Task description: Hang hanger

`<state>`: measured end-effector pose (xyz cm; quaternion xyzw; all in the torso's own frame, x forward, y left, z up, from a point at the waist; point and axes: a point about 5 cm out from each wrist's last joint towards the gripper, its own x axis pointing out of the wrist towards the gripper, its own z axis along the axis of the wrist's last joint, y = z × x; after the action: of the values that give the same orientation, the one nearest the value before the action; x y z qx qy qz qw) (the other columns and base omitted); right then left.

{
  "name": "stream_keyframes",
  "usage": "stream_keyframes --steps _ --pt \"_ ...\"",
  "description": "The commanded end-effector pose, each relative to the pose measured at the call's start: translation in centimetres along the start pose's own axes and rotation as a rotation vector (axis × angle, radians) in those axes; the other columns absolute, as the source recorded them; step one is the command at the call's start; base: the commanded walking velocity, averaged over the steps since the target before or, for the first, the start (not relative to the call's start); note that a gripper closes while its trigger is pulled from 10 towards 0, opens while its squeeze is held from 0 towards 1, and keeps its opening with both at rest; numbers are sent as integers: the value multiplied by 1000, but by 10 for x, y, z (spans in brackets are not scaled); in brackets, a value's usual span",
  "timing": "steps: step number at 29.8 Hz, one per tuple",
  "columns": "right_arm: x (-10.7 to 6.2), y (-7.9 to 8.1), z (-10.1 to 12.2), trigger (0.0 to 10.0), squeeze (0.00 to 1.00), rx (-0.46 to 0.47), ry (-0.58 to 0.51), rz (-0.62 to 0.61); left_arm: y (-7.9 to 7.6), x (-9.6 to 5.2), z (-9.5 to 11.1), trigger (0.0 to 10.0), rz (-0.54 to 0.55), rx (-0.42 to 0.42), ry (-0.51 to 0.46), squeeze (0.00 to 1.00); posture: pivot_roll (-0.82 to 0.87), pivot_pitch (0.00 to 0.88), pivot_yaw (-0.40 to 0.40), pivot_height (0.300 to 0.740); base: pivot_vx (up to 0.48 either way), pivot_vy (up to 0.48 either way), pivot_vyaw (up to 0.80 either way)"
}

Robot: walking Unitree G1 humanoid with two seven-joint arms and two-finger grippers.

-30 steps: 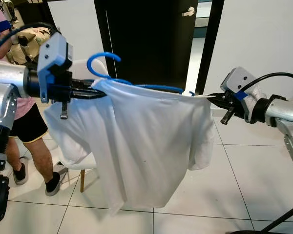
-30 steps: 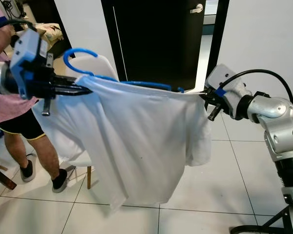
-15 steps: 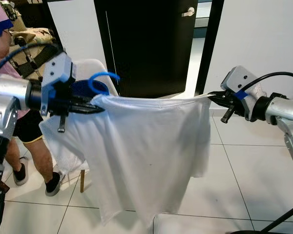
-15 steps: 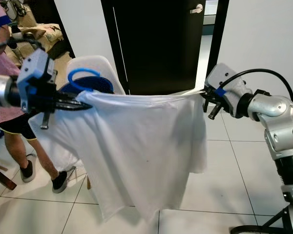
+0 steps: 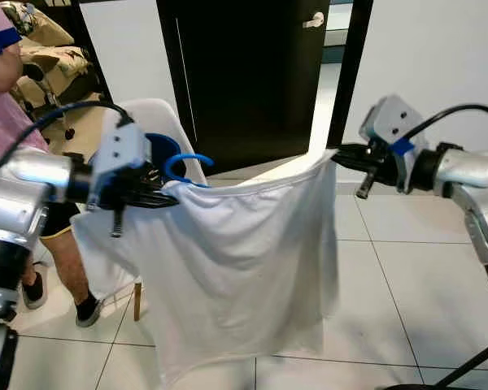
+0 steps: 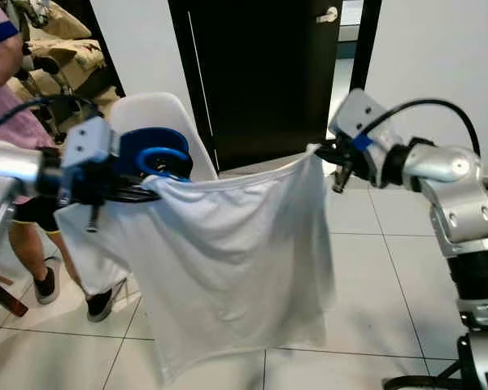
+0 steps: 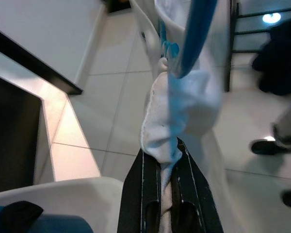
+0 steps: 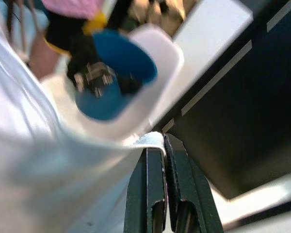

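Currently left pincer (image 5: 164,195) clenched on white shirt (image 5: 236,268) and blue hanger (image 5: 187,165); right pincer (image 5: 339,156) pinches far shoulder. Shirt sags mid-air; better spread arms, keep hanger level.

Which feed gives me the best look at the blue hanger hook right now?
Left eye view: the blue hanger's hook curls up clear of the white shirt beside the left gripper. Right eye view shows it against the blue bucket; left wrist view shows a blurred blue bar.

Open tiled floor (image 5: 407,284) lies below the white shirt (image 5: 244,268); a white chair (image 6: 159,114) and a person (image 5: 8,122) crowd the left pincer (image 5: 164,193).
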<state>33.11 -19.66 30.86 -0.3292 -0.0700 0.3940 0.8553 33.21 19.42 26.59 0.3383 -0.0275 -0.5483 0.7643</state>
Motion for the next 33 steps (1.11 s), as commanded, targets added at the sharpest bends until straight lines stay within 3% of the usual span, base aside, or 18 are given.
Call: stream_keyframes --steps 1,2,6,7,17,21,24,31,32,33 --pt "1 -1 15 0 0 -12 -59 20 -2 4 1 235 19 25 3 0 -86 0 54 740 0 0 0" --pt "5 -2 21 0 0 -33 -74 26 -4 15 4 118 45 41 -8 0 -83 0 49 740 0 0 0" --pt "7 -2 22 0 0 -38 -76 24 -6 18 4 118 47 45 -9 0 -83 0 49 740 0 0 0" --pt "12 -5 30 0 0 -45 -107 19 -10 26 6 157 34 53 -19 0 -85 0 49 740 0 0 0" --pt "16 -5 39 0 0 -50 -139 30 -16 33 5 118 38 70 -7 0 -81 0 45 740 0 0 0" --pt "3 -26 30 0 0 -37 -97 -70 -21 30 -9 0 63 48 58 0 -74 0 44 740 0 0 0" --pt "-2 -33 28 0 0 -11 -100 -83 -26 29 -10 0 44 36 47 0 -77 0 42 740 0 0 0" --pt "3 -26 19 0 0 -16 -54 -21 -31 30 1 39 -6 23 -25 0 -77 0 39 740 0 0 0" --pt "5 -14 1 0 0 -35 36 65 -31 22 8 275 -42 1 -73 0 -74 0 35 740 0 0 0" --pt "5 -14 1 0 0 -35 36 65 -31 22 8 275 -42 1 -73 0 -74 0 35 740 0 0 0"
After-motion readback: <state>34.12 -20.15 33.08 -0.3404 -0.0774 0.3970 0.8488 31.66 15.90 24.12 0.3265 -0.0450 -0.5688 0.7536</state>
